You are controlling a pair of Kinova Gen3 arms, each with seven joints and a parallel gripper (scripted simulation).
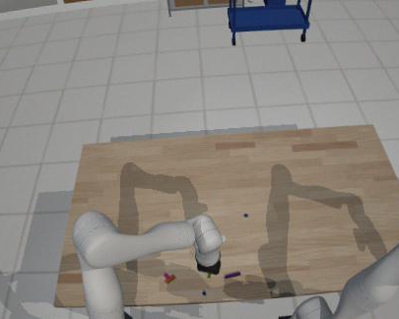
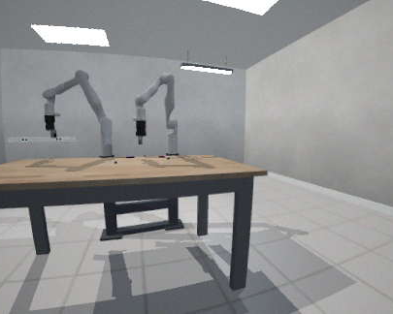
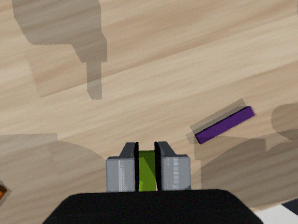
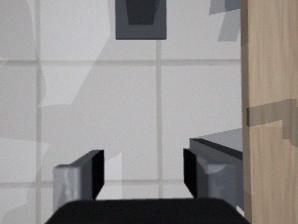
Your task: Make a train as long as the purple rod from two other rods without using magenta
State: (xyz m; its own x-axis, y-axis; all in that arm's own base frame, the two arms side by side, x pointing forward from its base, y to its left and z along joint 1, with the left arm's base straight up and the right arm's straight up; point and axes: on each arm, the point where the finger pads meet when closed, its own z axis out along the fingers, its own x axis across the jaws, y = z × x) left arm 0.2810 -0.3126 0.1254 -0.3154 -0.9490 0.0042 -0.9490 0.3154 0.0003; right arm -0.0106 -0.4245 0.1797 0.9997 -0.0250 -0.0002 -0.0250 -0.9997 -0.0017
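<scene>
Top view: your left gripper (image 1: 208, 273) (image 2: 140, 141) (image 3: 146, 159) is clamped on the lime rod (image 1: 209, 276) (image 3: 147, 171), above the worktop (image 1: 149, 158) (image 2: 219, 170). The near-edge blue rod (image 1: 204, 293) (image 2: 145, 156) appears below it, slightly left. Judge alignment along the lime rod's long axis, which points roughly that way. The right gripper (image 2: 53, 135) (image 4: 144, 166), fingers apart, is farther off.

Top looks steeply down, exterior level from afar; both share table (image 1: 301, 172) (image 2: 132, 175).

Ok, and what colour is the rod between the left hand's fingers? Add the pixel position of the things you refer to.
Lime green, the rod (image 1: 209, 276) (image 3: 147, 170); it shows best in the left wrist view.
</scene>
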